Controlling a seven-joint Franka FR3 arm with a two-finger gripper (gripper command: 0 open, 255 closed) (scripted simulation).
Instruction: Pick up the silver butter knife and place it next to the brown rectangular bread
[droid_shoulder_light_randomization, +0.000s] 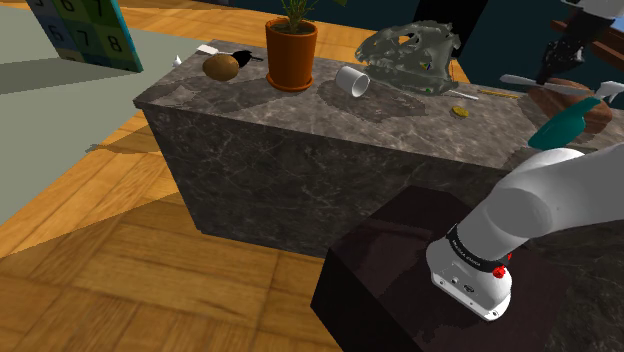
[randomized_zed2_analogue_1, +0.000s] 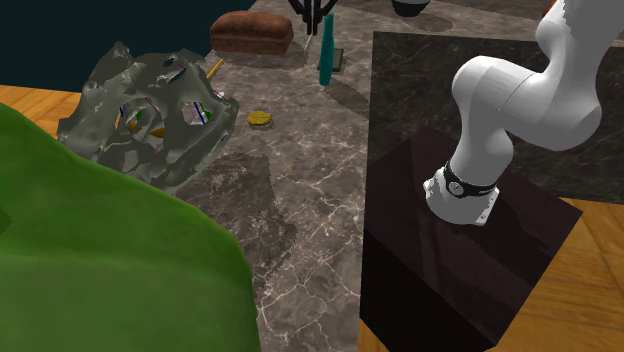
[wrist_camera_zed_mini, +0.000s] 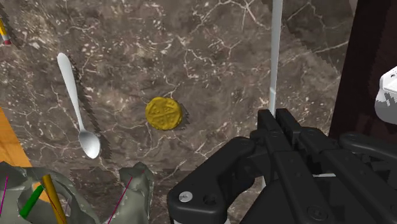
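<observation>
In the wrist view the silver butter knife (wrist_camera_zed_mini: 275, 51) juts straight out from between my black fingers, and my gripper (wrist_camera_zed_mini: 278, 118) is shut around its middle, above the dark marble counter (wrist_camera_zed_mini: 210, 57). The brown rectangular bread (randomized_zed2_analogue_1: 252, 32) lies at the counter's far end in the second exterior view, with my gripper (randomized_zed2_analogue_1: 315, 14) hanging just to its right. In the shoulder view my gripper (droid_shoulder_light_randomization: 562, 48) is at the upper right, above the bread (droid_shoulder_light_randomization: 560, 100).
Beyond my fingers lie a gold round disc (wrist_camera_zed_mini: 164, 114) and a silver spoon (wrist_camera_zed_mini: 77, 108). A grey-green rock-like holder (randomized_zed2_analogue_1: 150, 110) with pencils stands nearby. A teal object (randomized_zed2_analogue_1: 326, 50) stands beside the bread. A potted plant (droid_shoulder_light_randomization: 291, 52), white cup (droid_shoulder_light_randomization: 352, 81) and brown ball (droid_shoulder_light_randomization: 221, 67) sit further along.
</observation>
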